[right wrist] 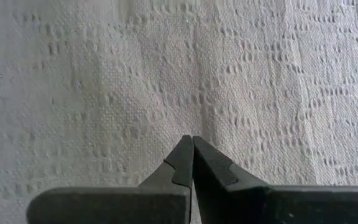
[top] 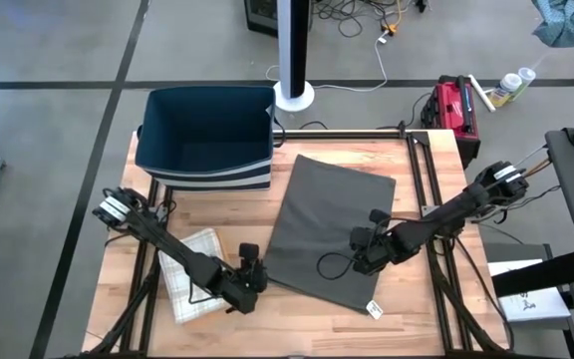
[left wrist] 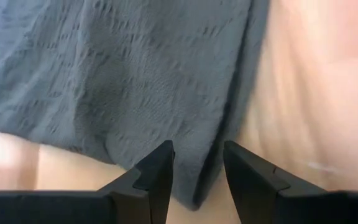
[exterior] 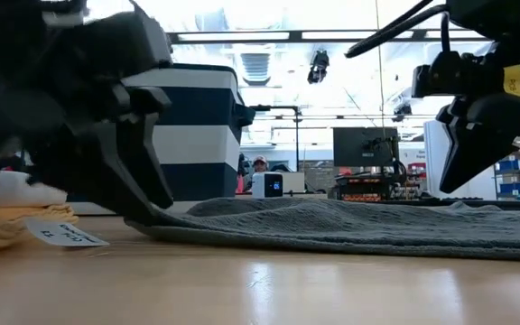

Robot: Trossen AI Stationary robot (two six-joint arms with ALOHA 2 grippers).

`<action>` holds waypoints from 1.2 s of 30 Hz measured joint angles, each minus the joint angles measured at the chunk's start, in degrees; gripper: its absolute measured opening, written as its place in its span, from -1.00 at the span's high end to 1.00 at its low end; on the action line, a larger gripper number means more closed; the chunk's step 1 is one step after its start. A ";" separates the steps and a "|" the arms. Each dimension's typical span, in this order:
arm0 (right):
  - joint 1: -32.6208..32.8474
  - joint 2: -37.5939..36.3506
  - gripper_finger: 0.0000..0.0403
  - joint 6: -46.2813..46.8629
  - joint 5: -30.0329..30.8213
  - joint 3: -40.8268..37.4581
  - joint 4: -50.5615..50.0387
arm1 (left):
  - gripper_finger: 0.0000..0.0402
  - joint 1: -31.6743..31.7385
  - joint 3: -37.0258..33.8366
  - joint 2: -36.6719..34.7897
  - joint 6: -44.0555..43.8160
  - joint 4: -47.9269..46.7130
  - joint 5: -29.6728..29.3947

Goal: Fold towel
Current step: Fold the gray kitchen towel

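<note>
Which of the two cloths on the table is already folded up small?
The pale checked cloth, lying under the left arm. It is a small folded packet, while the grey towel lies spread flat over the middle of the table, much larger.

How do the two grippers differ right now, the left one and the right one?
The left gripper has its fingers parted at the grey towel's corner near the table's front edge; the right gripper has its fingers shut together over the towel's middle. The left one sits at the cloth's edge, with bare wood beside it; the right one sees only cloth. Both point down at the towel.
</note>
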 joint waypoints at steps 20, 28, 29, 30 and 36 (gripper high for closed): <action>0.44 0.00 1.00 -1.03 -0.08 0.09 2.92 | 0.69 0.44 1.87 2.63 2.79 0.66 -5.31; 0.68 0.00 1.00 -1.03 -0.92 0.09 2.92 | 0.94 0.02 7.07 2.30 1.18 -7.21 -3.46; 0.68 0.00 1.00 -1.03 -1.14 0.09 2.90 | 0.94 -0.08 7.56 2.30 0.98 -8.01 -3.43; 0.68 0.00 1.00 -1.03 -1.17 0.09 2.90 | 0.95 -0.20 7.85 2.30 0.77 -8.62 -3.43; 0.66 0.00 1.00 -0.91 -1.20 -0.62 2.89 | 0.97 -1.06 8.78 2.26 -2.80 -9.77 -3.40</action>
